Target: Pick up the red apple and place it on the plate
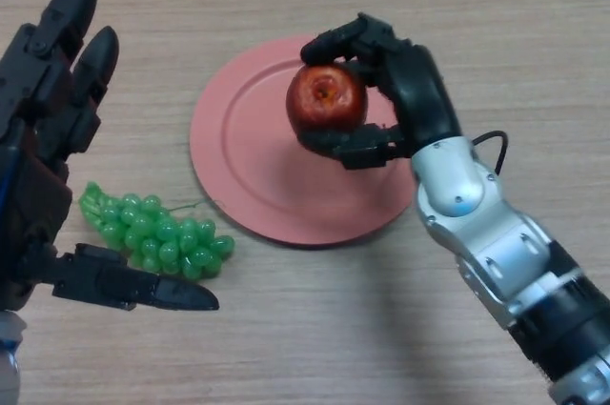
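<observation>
The right hand curls round the red apple, holding it over the pink plate; best to lower it straight down and let go only once it rests. The left hand hangs spread near green grapes

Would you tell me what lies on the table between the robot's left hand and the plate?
In the head view, a bunch of green grapes lies between the left hand and the pink plate, beside the plate's rim.
</observation>
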